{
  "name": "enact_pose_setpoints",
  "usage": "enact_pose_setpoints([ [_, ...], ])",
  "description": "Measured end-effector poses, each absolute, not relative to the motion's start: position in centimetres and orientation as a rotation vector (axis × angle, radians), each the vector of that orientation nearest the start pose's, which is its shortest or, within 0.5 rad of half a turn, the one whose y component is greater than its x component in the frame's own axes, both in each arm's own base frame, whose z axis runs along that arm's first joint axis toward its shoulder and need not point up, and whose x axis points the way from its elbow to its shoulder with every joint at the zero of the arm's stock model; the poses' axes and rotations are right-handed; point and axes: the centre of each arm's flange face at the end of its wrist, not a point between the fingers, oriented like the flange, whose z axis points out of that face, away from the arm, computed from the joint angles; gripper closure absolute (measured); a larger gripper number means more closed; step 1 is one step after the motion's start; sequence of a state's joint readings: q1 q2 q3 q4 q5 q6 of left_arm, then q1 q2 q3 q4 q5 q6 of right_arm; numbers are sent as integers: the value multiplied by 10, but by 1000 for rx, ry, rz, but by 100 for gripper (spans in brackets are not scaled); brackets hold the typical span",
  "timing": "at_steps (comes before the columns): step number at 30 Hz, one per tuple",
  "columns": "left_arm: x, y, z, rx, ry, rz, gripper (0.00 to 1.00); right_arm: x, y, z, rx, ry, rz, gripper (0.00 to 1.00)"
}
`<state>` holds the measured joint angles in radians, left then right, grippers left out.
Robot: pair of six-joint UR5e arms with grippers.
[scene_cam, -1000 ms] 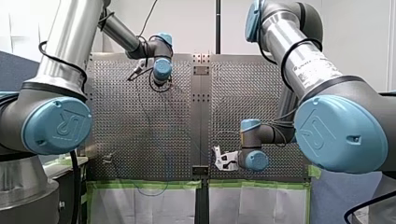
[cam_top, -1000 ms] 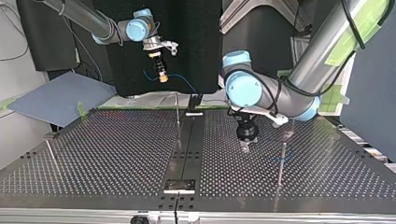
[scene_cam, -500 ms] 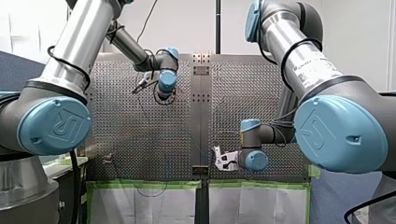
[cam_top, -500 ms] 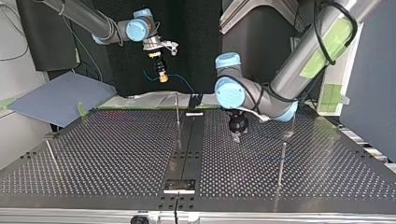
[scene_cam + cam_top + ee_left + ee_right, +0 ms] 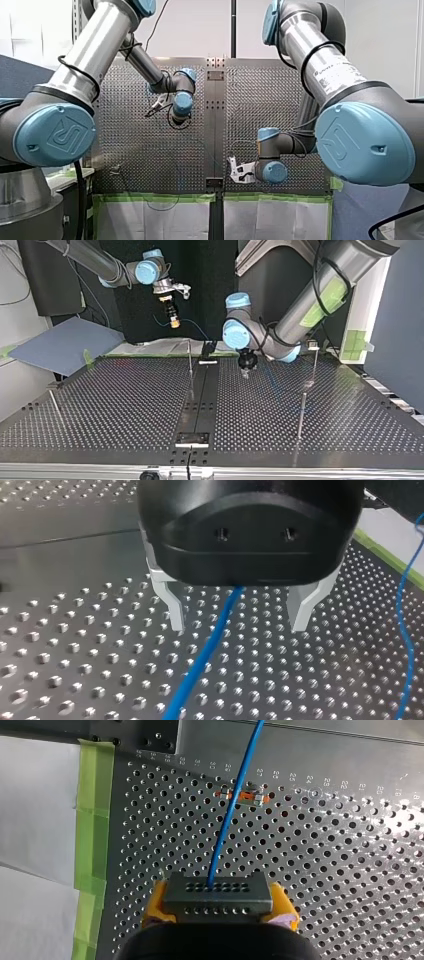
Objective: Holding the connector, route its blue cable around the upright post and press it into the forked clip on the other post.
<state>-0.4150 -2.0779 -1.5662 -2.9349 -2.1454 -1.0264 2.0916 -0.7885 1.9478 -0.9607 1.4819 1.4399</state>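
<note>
Your right gripper clamps the connector between yellow pads, held high behind the far edge of the table in the top view, its blue cable trailing away. Your left gripper hangs low over the table, fingers spread wide, the cable passing between them, clear of both.

Perforated metal table — thin upright posts stand on it, green tape edging one side.
</note>
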Motion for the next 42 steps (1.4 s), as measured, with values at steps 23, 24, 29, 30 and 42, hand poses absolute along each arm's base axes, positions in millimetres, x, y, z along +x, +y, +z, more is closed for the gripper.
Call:
enact_pose_setpoints([
  [23,508,-334,157,505,1821,535,0,388,-392,-13,1850,-833,1420,100],
  [24,508,-335,155,505,1822,530,0,388,-393,-13,1850,-833,1420,100],
  [29,506,-339,141,515,1835,506,0,389,-393,-13,1849,-831,1422,100],
  [30,505,-342,135,519,1839,490,0,389,-393,-13,1849,-831,1422,100],
  [42,501,-359,75,540,1885,352,0,388,-393,-13,1849,-829,1421,100],
])
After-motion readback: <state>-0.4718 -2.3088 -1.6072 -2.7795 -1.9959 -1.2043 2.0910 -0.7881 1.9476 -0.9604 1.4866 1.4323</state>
